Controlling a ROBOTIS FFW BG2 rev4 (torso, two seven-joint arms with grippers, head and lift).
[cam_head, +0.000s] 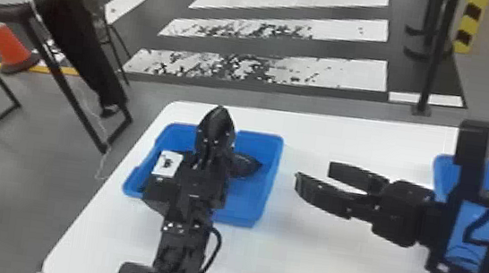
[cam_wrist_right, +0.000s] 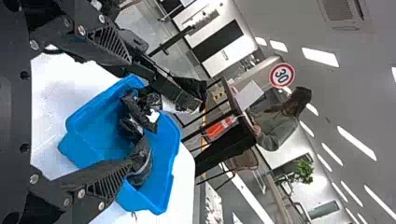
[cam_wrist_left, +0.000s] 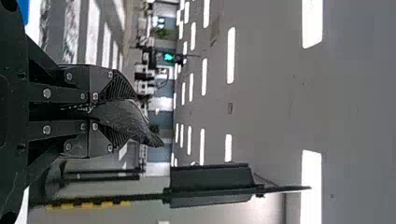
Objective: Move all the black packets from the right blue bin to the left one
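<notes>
the head view looked forward and down from above; lower, the left wrist view faced the ceiling (cam_wrist_left: 359,112), the right the nearby left bin (cam_wrist_right: 93,135), which the head view shared.

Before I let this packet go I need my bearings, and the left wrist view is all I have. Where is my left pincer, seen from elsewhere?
Observer: In the head view, the left pincer lies across the left blue bin, not the right one.

Operator: Anything in that bin already?

Observer: Yes, the right wrist view shows black packets inside it.

Operator: And the right pincer, is it holding anything?

Observer: No, the head view shows its fingers apart with only white table seen between them.
</notes>
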